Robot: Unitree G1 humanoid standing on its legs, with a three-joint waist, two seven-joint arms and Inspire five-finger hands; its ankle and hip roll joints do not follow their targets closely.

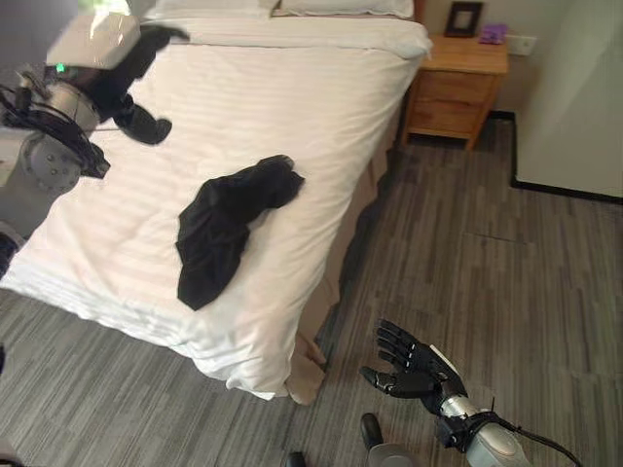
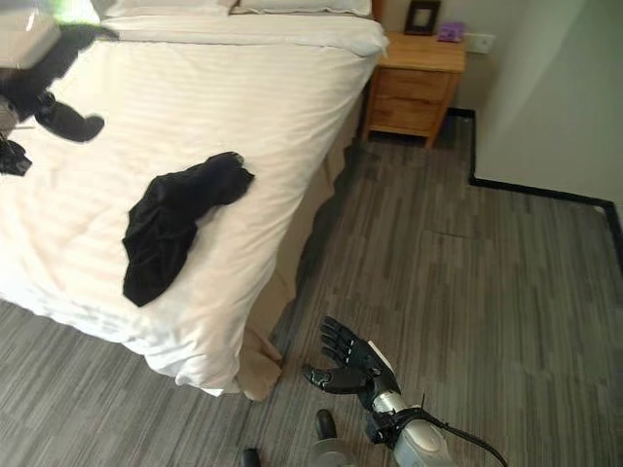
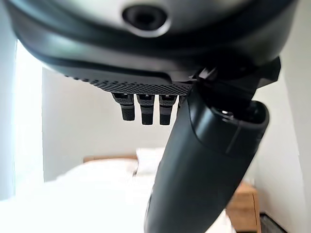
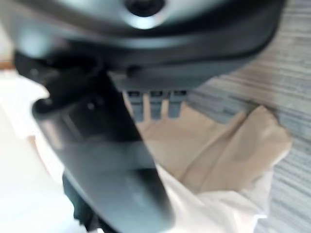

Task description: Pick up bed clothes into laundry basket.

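A black garment [image 1: 229,224] lies crumpled on the white bed [image 1: 302,107], near the bed's right side and toward its foot. My left hand [image 1: 136,73] hovers above the bed's left part, well away from the garment, open and holding nothing; its thumb [image 3: 204,160] sticks out in the left wrist view. My right hand [image 1: 409,368] hangs low over the wooden floor beside the bed's near corner, open with spread fingers and empty.
A wooden nightstand [image 1: 458,88] stands by the head of the bed with a picture frame [image 1: 463,17] on it. A white wall panel [image 1: 574,97] closes the right side. A tan bed skirt [image 1: 307,375] hangs at the bed's corner. Grey plank floor [image 1: 487,272] runs along the bed.
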